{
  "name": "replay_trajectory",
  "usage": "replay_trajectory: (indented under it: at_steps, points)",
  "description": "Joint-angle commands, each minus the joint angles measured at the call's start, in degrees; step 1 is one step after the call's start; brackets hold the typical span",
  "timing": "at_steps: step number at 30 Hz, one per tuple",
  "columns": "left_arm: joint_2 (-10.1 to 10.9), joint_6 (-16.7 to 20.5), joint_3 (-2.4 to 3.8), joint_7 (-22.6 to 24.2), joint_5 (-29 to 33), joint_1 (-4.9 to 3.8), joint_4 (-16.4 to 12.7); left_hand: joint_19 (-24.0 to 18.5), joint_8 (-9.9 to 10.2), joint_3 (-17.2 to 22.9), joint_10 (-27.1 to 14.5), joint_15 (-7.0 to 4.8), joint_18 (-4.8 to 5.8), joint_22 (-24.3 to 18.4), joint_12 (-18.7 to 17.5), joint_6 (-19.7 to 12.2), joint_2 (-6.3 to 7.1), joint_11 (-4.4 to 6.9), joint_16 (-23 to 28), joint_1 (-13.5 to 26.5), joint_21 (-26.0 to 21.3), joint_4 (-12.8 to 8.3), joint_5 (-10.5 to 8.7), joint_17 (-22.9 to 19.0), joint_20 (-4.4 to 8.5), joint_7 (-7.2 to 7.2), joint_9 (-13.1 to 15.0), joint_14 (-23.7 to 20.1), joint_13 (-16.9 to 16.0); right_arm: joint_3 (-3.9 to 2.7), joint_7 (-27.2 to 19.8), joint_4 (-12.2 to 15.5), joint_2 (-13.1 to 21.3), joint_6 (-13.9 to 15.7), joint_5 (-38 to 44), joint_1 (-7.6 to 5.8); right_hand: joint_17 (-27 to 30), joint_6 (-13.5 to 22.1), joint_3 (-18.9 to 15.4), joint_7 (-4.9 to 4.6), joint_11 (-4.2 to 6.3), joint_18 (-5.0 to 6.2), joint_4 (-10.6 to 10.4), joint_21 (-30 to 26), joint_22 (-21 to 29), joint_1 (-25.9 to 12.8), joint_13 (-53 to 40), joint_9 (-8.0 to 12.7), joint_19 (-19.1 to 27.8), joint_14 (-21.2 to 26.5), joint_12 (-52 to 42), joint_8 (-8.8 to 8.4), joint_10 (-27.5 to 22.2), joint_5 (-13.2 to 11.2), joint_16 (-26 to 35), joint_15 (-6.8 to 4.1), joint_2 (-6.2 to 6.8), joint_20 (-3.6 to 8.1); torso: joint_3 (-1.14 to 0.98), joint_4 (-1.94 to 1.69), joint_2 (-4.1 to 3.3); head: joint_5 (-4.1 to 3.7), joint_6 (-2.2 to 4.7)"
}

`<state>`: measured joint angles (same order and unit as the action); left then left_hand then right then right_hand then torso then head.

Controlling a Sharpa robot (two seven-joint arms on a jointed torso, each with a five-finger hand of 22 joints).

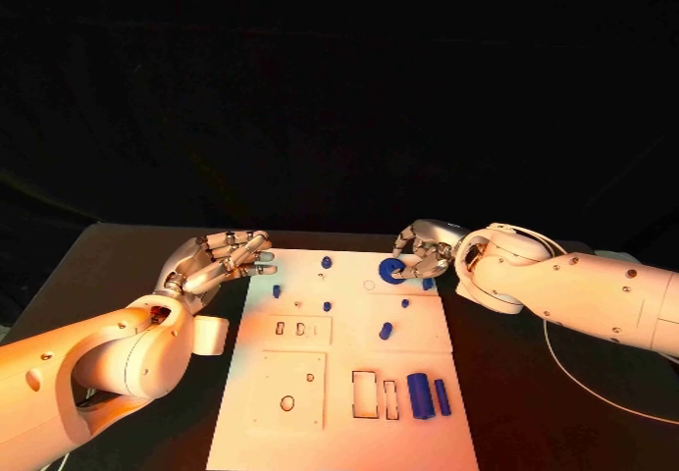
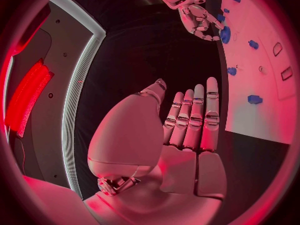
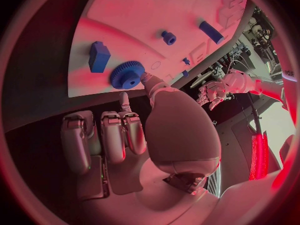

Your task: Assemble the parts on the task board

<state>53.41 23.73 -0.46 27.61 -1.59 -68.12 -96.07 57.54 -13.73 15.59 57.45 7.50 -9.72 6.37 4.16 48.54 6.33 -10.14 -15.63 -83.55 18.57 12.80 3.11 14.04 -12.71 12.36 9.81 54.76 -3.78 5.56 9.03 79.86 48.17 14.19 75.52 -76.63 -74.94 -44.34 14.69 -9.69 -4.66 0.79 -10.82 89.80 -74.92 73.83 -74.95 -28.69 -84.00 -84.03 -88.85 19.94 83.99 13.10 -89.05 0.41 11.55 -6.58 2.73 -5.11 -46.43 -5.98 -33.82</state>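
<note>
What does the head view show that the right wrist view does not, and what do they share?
Head view alone: the near end of the white task board, with its dark rectangular cut-outs and two upright blue blocks.

Right wrist view alone: the blue toothed gear wheel's teeth, plainly seen, and the silver right hand's palm side, a fingertip at the gear's rim.

Both: the gear near the board's far right edge, the right hand at it, and the silver left hand with nothing in it.

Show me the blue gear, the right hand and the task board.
blue gear [image 3: 127, 75]: right wrist view, toothed face.
right hand [image 1: 425, 257]: head view, middle of the hand.
task board [image 1: 304, 442]: head view, bare near corner.
</note>
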Motion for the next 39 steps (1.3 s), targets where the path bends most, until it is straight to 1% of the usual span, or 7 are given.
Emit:
replay_trajectory:
  at_steps: [1,9,15,27,31,33,39]
  points:
    - [-0.21,-1.12,0.05,0.29,0.13,-0.07,0.03,0.33,0.22,0.38,-0.06,0.26,-0.73,-0.07,-0.34,-0.30,0.36,-0.16,0.20,0.09,0.13,-0.05,-0.02,0.09,-0.20,0.47,-0.07,-0.33,0.03,0.02,0.59,-0.32,-0.22,-1.43,0.73,0.08,-11.92,0.47,-0.27,0.01,-0.33,-0.79,-0.05,0.20,-15.08,0.66,-13.87,-0.09,-6.00,-5.36,-0.13,0.37,4.91,0.20,-0.22,0.44,-0.21,-0.34,0.00,-0.09,0.03,-0.13,-0.17]
    - [-0.25,-1.11,0.05,0.28,0.13,-0.06,0.16,0.33,0.22,0.38,-0.06,0.26,-0.73,-0.07,-0.34,-0.30,0.36,-0.16,0.20,0.09,0.13,-0.05,-0.02,0.09,-0.20,0.47,-0.07,-0.33,0.03,0.04,0.58,-1.13,-0.72,-1.72,0.82,0.44,-11.95,0.48,-0.23,-0.01,-0.35,-0.79,-0.05,0.20,-15.08,0.81,-13.88,-0.09,-6.00,-5.37,-0.14,0.41,4.91,0.30,-0.24,0.46,-0.30,-0.37,-0.11,-0.05,-0.02,0.16,-0.40]
    - [-0.25,-1.10,0.05,0.28,0.13,-0.06,0.22,0.34,0.23,0.46,-0.05,0.25,-0.73,-0.11,-0.35,-0.28,0.34,-0.12,0.29,0.06,0.12,-0.12,-0.02,0.15,-0.20,0.42,-0.07,-0.38,0.02,0.05,0.46,-1.33,-0.90,-1.83,0.80,0.67,-11.95,0.37,-0.11,-0.01,-0.36,-0.79,-0.04,0.20,-15.08,1.08,-13.96,-0.12,-6.00,-5.36,-0.21,0.58,4.98,0.50,-0.24,0.49,-0.49,-0.41,-0.06,-0.04,0.00,0.22,-0.51]
    - [-0.22,-1.10,0.05,0.26,0.13,-0.06,0.29,0.34,0.23,0.46,-0.05,0.25,-0.73,-0.11,-0.35,-0.28,0.34,-0.12,0.29,0.06,0.12,-0.12,-0.02,0.15,-0.20,0.42,-0.07,-0.38,0.02,0.06,0.56,-1.51,-1.15,-1.52,0.99,0.85,-12.10,-0.08,0.33,0.04,-0.32,-0.79,0.05,0.20,-15.08,1.70,-14.21,-0.16,-6.00,-5.39,-0.42,0.97,5.20,0.65,-0.29,0.49,-0.95,-0.44,-0.08,-0.04,0.00,0.21,-0.67]
    - [-0.21,-1.13,0.05,0.25,0.13,-0.06,0.30,0.34,0.23,0.46,-0.05,0.25,-0.73,-0.11,-0.35,-0.28,0.34,-0.12,0.29,0.06,0.12,-0.12,-0.02,0.15,-0.20,0.42,-0.07,-0.38,0.02,0.07,-0.33,-1.16,-1.08,-0.21,6.40,1.00,-12.78,-2.37,1.53,0.57,0.09,-0.79,0.09,0.20,-15.08,2.37,-14.92,-0.15,-6.00,-5.52,-1.04,1.91,5.88,0.55,-0.46,0.22,-1.56,-0.30,-0.06,-0.02,-0.01,0.16,-0.73]
    - [-0.21,-1.13,0.05,0.24,0.13,-0.06,0.32,0.34,0.23,0.46,-0.05,0.25,-0.73,-0.11,-0.35,-0.28,0.34,-0.12,0.29,0.06,0.12,-0.12,-0.02,0.15,-0.20,0.42,-0.07,-0.38,0.02,0.07,-0.71,-0.91,-1.02,0.61,8.73,1.08,-12.89,-3.63,2.38,0.98,0.46,-0.79,0.03,0.20,-15.08,2.63,-15.05,0.21,-6.00,-5.53,-1.15,1.86,6.01,-0.86,-0.49,-0.11,-1.36,-0.03,-0.09,-0.02,-0.01,0.16,-0.74]
    - [-0.21,-1.12,0.05,0.17,0.13,-0.06,0.36,0.35,0.24,0.53,-0.05,0.25,-0.74,-0.14,-0.37,-0.28,0.31,-0.12,0.35,0.04,0.11,-0.17,-0.01,0.19,-0.20,0.42,-0.08,-0.41,0.02,0.06,-1.05,-0.24,-1.00,2.24,14.62,1.22,-12.81,-5.90,4.48,1.71,1.13,-0.79,0.13,0.20,-15.08,3.23,-15.05,0.92,-6.00,-5.51,-1.15,1.64,6.01,-1.02,-0.47,-0.69,-1.21,0.51,-0.06,-0.08,0.01,0.12,-0.74]
